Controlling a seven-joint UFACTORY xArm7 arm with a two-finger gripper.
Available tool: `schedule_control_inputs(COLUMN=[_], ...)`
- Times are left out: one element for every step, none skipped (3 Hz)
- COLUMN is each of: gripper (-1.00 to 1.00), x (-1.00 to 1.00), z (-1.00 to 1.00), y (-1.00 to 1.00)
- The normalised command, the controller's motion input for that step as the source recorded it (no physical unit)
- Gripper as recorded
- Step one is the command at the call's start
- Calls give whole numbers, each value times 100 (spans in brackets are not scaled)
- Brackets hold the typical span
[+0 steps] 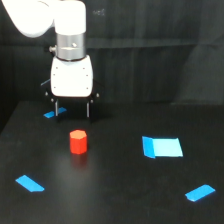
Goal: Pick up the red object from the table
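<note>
Red object: a short red-orange cylinder standing upright on the tabletop, left of the scene's middle, free of any grip.
Tool: the white tool hangs from the arm at the far left, with two thin dark fingers pointing down and a wide gap between them, so it is spread and holds nothing.
Tool to object: the fingers sit behind and above the cylinder in this view, not touching it; whether they are straight over it or farther back cannot be told from one camera.
Done so far: by the look of it, only the approach; the tool is near the object and spread wide enough to take it.
Left to do: lining up over the cylinder, lowering until the fingers flank it, pressing together on its sides, then lifting it clear.
Blue markers: a large blue patch to the right, a strip at the near right, another at the near left, and a small piece beside the left finger; all lie flat and well apart from the cylinder.
Progress judgement: early, with the grasp not yet begun.
</note>
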Motion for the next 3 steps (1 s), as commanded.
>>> schedule_control_inputs(gripper=[100,100,100], x=[18,-2,0], z=[9,13,28], y=[-61,-67,-73])
